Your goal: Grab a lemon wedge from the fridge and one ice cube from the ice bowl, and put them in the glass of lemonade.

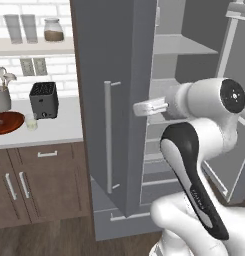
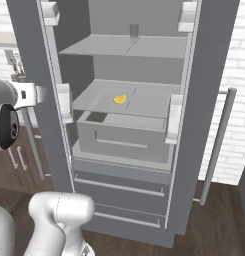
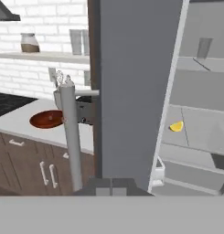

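Note:
The fridge point(image 1: 109, 60) stands with both doors swung open. On its middle shelf lies the tiny yellow lemon wedge point(image 2: 119, 99), which the hand view shows right of the door edge point(image 3: 176, 126). My gripper point(image 1: 138, 107) is shut on nothing. It hovers at the inner edge of the left door, at shelf height and well left of the wedge point(image 2: 43, 93). Its fingertips point(image 3: 111, 185) are pressed together. On the counter to the left sit the reddish-brown ice bowl point(image 1: 6, 123) and, beside it, the small glass of lemonade point(image 1: 31, 122). No ice cube can be made out in the bowl point(image 3: 47, 119).
The left door's long handle point(image 3: 71, 137) stands close in front of the hand. A black toaster point(image 1: 44, 100) and a grey cup of utensils point(image 1: 1, 98) share the counter. Two tall glasses point(image 1: 21, 27) and a jar point(image 1: 54, 30) stand on the wall shelf. Fridge drawers point(image 2: 124, 135) lie below the wedge.

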